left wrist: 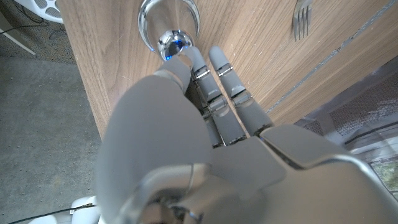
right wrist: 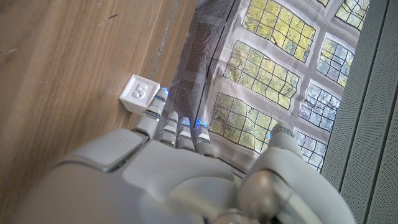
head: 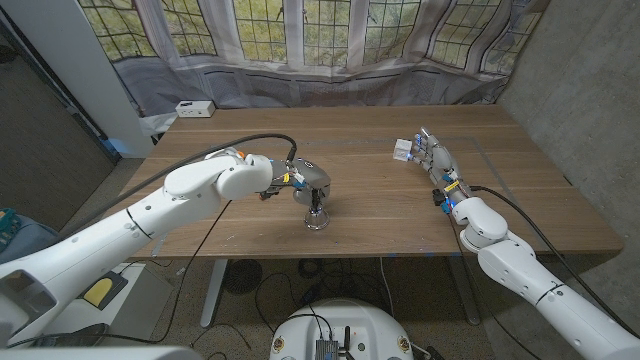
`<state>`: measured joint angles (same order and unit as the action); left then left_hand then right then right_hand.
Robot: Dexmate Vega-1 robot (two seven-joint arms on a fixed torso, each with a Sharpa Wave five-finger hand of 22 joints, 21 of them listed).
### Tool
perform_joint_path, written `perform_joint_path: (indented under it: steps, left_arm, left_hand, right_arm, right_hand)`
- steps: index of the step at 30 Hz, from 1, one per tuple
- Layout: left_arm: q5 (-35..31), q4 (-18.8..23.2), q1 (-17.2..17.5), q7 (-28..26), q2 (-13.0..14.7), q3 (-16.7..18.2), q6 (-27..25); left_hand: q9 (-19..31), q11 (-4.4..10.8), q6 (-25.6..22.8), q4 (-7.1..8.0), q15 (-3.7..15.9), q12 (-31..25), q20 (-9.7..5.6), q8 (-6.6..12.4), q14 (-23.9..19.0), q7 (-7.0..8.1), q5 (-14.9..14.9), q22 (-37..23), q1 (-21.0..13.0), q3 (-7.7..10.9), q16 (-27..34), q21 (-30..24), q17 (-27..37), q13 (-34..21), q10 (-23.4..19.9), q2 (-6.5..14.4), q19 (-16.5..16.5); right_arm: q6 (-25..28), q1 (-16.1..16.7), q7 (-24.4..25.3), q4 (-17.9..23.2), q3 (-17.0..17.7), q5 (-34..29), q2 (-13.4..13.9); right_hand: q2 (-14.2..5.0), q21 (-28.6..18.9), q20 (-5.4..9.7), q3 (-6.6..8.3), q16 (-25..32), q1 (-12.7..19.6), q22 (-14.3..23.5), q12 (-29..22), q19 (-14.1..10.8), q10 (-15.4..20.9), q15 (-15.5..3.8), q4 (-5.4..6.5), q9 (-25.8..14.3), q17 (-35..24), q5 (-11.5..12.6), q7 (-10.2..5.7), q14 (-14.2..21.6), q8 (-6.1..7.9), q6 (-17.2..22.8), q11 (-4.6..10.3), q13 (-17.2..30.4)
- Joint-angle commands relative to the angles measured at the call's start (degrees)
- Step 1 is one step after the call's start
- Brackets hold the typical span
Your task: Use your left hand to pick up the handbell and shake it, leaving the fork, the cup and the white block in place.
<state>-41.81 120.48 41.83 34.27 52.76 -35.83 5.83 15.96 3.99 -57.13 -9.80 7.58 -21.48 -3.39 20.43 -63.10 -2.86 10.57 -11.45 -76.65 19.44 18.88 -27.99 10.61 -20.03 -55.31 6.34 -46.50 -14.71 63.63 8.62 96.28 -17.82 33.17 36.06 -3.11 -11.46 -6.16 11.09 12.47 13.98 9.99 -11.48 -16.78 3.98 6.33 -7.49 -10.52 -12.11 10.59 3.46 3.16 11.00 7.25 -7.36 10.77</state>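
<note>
The shiny silver handbell (head: 316, 217) stands on the wooden table (head: 380, 215) near its front edge. My left hand (head: 303, 180) hovers right over it, fingers pointing down at the top of its silver handle. In the left wrist view my fingertips (left wrist: 186, 57) reach the handle's round knob (left wrist: 171, 42), with the bell's body (left wrist: 168, 18) beyond; the thumb hides whether they grip it. The fork (left wrist: 301, 18) lies on the wood farther off. My right hand (head: 436, 162) stretches out with its fingers apart, its fingertips (right wrist: 158, 96) beside the white block (head: 403, 149) (right wrist: 138, 93).
A small white box (head: 194, 108) sits at the table's far left corner. Draped curtains (head: 330, 75) hang behind the far edge. A black cable (head: 240, 145) runs along my left arm. Bare wood lies between the two hands.
</note>
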Motion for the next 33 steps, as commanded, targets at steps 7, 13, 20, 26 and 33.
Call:
perform_joint_path:
  steps: [7,13,20,26,33]
  left_arm:
    - [1.5,0.9,3.0,-5.8,-0.2,1.8,-4.0]
    - [2.2,1.5,2.2,-4.4,-0.2,1.5,-4.9]
    - [2.3,2.9,2.3,-4.1,0.2,1.7,-6.4]
    - [3.4,4.1,3.9,-6.2,0.7,3.4,-8.3]
    - [3.8,5.6,4.3,-6.3,1.5,4.0,-10.1]
  left_hand:
    - [1.1,-0.83,-0.7,0.57,4.09,-2.9,-0.13,1.21,-6.1,-0.66,-0.2,0.1,-0.6,0.09,0.5,-1.0,0.5,-6.1,-2.3,1.0,-1.0]
    - [1.6,-0.84,-1.4,0.55,4.01,-3.4,-0.21,1.92,-6.4,-1.18,-0.2,0.2,-0.7,0.1,0.5,-1.3,0.9,-7.5,-2.2,1.0,-0.9]
    - [2.1,-0.72,-1.3,0.71,4.1,-3.8,-0.25,2.25,-6.6,-1.28,-0.1,0.3,-0.6,0.15,0.5,-1.5,1.2,-8.8,-2.2,1.2,-0.8]
    - [2.5,-0.64,-1.2,0.67,4.03,-4.1,-0.24,2.48,-6.6,-1.25,-0.1,0.3,-0.6,0.2,0.3,-1.7,1.3,-9.8,-2.0,1.1,-0.7]
    - [2.4,-0.46,-1.2,0.67,4.15,-4.4,-0.2,2.53,-6.7,-1.23,0.0,0.4,-0.5,0.28,0.2,-2.0,1.6,-11.2,-2.0,1.0,-0.5]
  right_arm:
    - [-0.1,-0.2,-1.1,-0.3,0.2,0.5,0.3]
    - [-0.4,-0.1,-1.5,-0.8,0.2,1.0,0.1]
    - [-1.5,0.1,-1.9,-1.2,0.2,0.9,-0.1]
    - [-2.1,0.2,-1.9,-1.3,0.3,1.0,-0.3]
    - [-2.9,-0.1,-2.5,-1.8,0.1,0.8,-0.5]
  right_hand:
    - [0.13,0.1,-0.18,-0.23,-0.2,0.6,0.1,0.2,-0.1,0.0,0.03,-0.18,-0.2,-0.3,-0.2,-0.21,0.1,-0.07,0.1,0.03,0.3]
    - [0.07,0.1,-0.13,-0.24,-0.2,0.6,0.1,0.2,-0.1,0.0,-0.01,-0.14,-0.2,-0.3,-0.2,-0.16,0.1,-0.07,0.1,0.06,0.3]
    - [0.04,0.0,0.16,-0.23,-0.2,0.7,0.1,0.1,-0.3,0.1,-0.12,-0.17,-0.2,-0.3,-0.2,0.27,0.1,-0.06,0.0,-0.2,0.3]
    - [0.02,0.0,0.39,-0.22,-0.1,0.7,0.1,0.1,-0.5,0.2,-0.18,-0.19,-0.2,-0.3,-0.2,0.31,0.1,-0.05,0.0,-0.2,0.3]
    - [-0.01,-0.1,0.66,-0.23,-0.1,0.7,0.1,0.0,-0.7,0.4,-0.19,-0.17,-0.2,-0.3,-0.2,0.87,0.2,0.03,0.2,-0.22,0.3]
